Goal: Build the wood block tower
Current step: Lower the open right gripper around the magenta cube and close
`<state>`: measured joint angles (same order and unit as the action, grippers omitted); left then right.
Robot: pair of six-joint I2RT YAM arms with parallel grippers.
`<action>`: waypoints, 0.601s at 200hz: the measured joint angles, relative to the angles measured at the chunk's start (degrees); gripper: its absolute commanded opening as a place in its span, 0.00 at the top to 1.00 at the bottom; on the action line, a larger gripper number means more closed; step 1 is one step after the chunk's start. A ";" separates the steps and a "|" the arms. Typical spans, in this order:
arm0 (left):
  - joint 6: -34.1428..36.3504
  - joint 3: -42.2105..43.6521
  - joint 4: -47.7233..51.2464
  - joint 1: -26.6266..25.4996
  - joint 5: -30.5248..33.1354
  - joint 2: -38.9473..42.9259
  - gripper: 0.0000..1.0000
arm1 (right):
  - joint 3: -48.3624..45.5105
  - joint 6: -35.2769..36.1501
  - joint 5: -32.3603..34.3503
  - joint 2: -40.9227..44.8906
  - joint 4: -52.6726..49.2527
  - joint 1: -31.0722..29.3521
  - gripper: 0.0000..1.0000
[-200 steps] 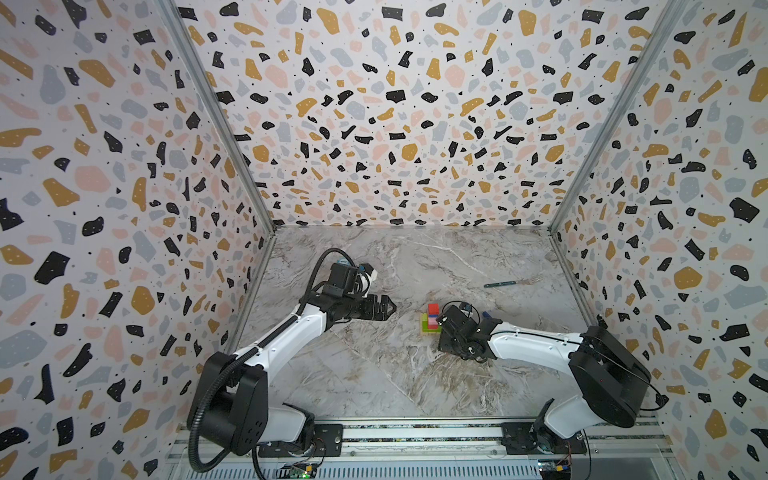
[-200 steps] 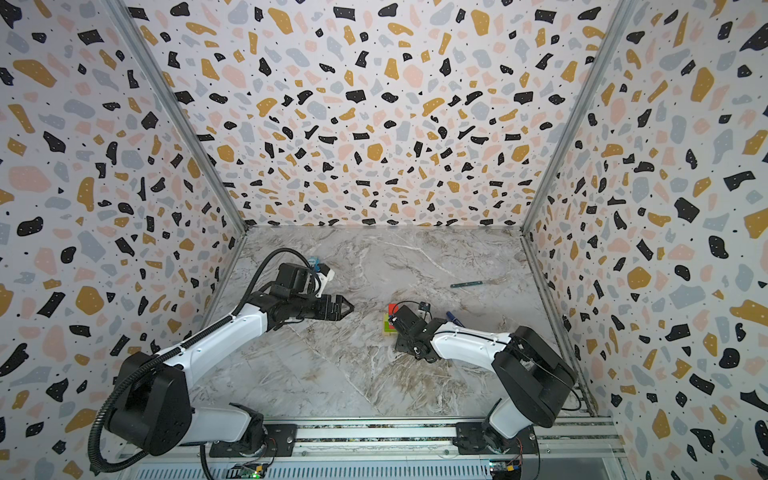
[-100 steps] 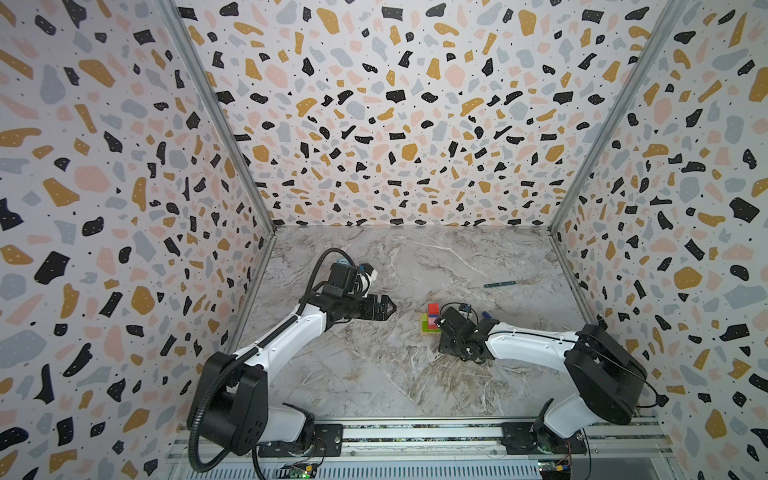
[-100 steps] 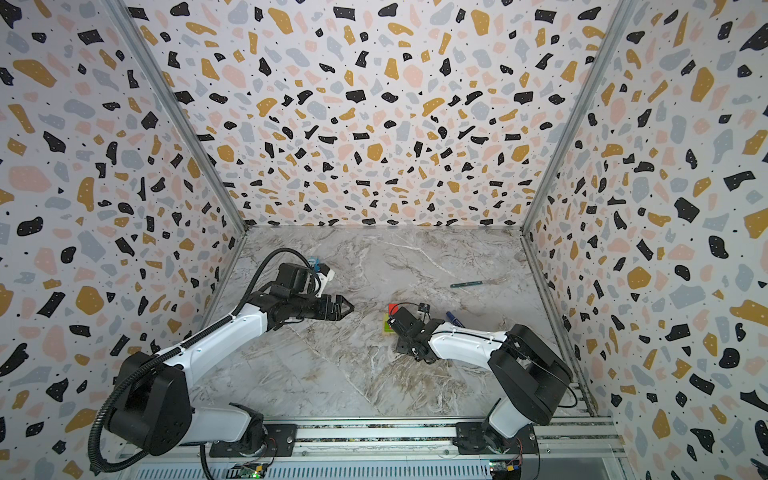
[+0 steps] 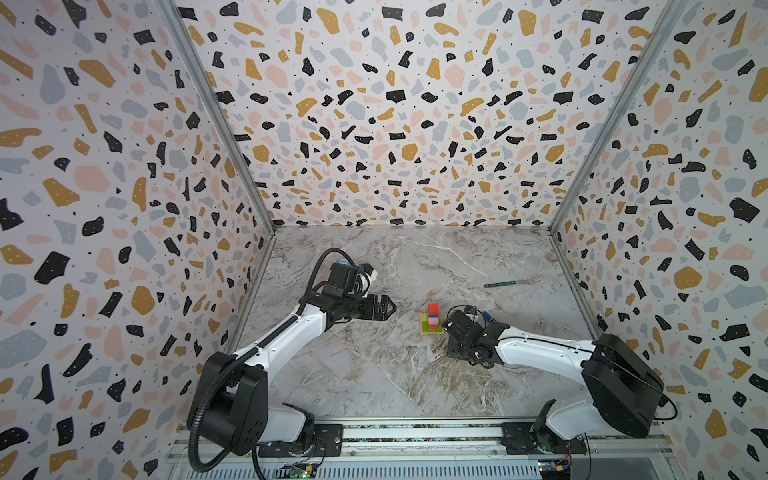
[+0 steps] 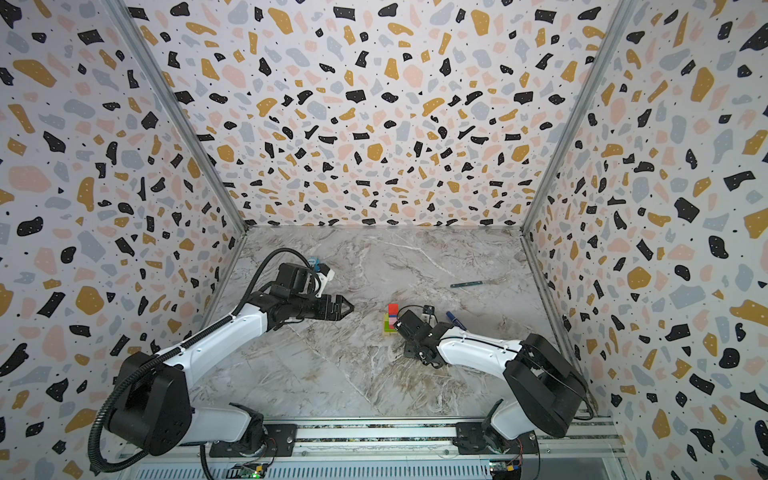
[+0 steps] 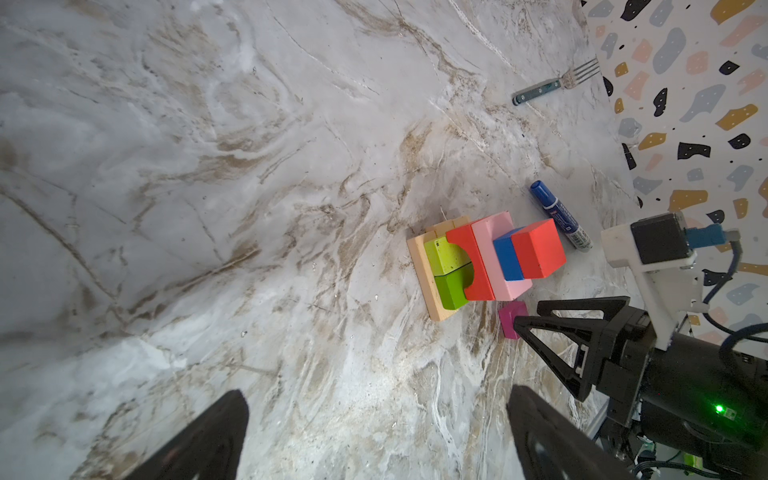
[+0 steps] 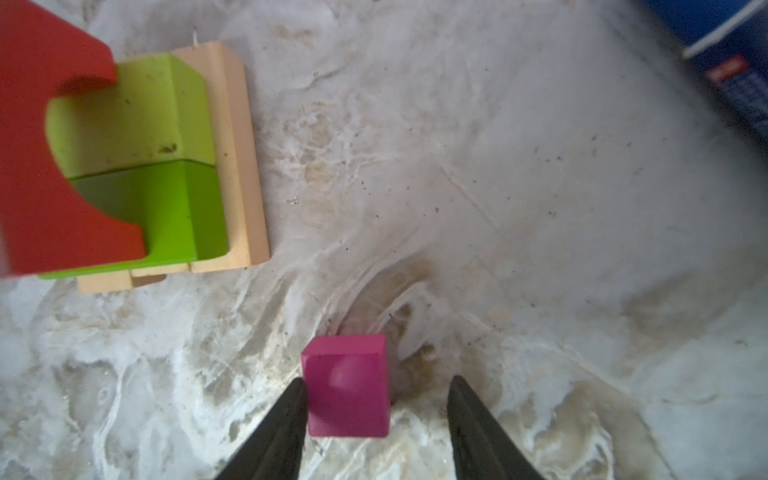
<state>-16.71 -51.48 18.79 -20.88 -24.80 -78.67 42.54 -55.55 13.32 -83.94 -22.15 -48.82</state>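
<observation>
Marble tabletop (image 5: 374, 374) | left gripper (image 5: 391, 308) wide open, empty | right gripper (image 8: 377, 382) part-open astride magenta cube (image 8: 347, 386) beside tower (image 5: 432, 322)

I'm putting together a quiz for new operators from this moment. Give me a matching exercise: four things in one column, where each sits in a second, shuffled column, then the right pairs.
Things
1. magenta cube
2. orange-red cube
3. fork
4. tan blocks

Places
A. at the bottom of the tower
B. on the table, between the fingers of the right gripper
C. on top of the tower
D. lying apart from the tower, near a wall

Pairs: 1-B, 2-C, 3-D, 4-A
</observation>
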 measured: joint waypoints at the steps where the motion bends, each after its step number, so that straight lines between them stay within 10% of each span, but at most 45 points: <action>1: 0.00 0.00 0.00 0.00 0.00 0.00 0.01 | 0.00 0.13 0.00 0.00 -0.02 0.00 0.46; 120: 0.00 0.00 0.00 0.00 0.00 0.00 0.01 | 1.81 9.20 -2.32 -2.75 -0.28 0.02 0.53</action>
<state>-16.71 -51.48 18.79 -20.88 -24.80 -78.67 44.36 -46.35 11.00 -86.70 -22.44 -48.80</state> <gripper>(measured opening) 0.985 0.473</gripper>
